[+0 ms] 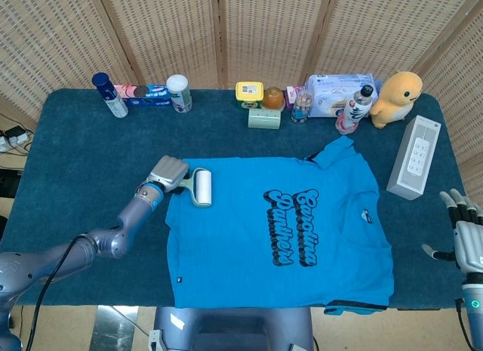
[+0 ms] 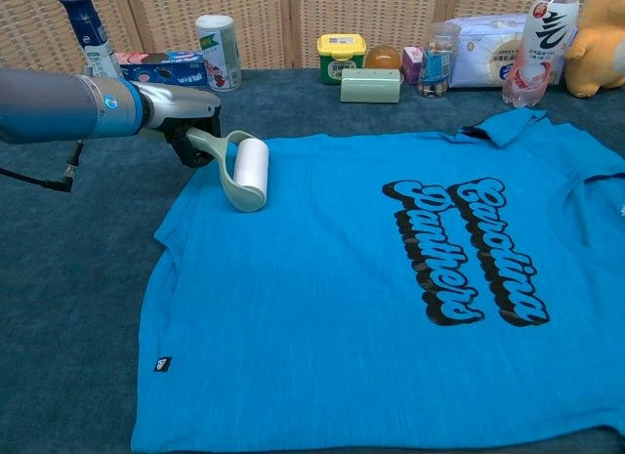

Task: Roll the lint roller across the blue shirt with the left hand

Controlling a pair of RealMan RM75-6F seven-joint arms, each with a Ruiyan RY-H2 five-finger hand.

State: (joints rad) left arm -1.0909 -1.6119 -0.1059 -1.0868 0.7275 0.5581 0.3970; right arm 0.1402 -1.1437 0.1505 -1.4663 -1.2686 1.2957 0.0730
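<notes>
The lint roller (image 2: pixel 246 173) lies on the upper left corner of the blue shirt (image 2: pixel 391 298), its white drum resting on the cloth near the bottom hem, with the pale green frame curving back from the drum to a handle that disappears into the left hand (image 2: pixel 186 117). That hand's fingers are wrapped around the handle, gripping it just off the shirt's edge over the dark blue table (image 1: pixel 83 155); the drum sticks out past the fingers toward the shirt's middle. The roller has a clean white cylinder and a light green U-shaped yoke holding it at both ends. The shirt is spread flat, front up, bright blue with dark script lettering across the chest and a small tag near the lower left hem. The right hand (image 1: pixel 464 234) hangs at the table's right front corner, well apart from the shirt, fingers spread and holding nothing. Along the far edge stand bottles, a yellow tub, a wipes pack and an orange plush toy (image 1: pixel 398 96); a white box (image 1: pixel 413 156) lies right of the shirt.
</notes>
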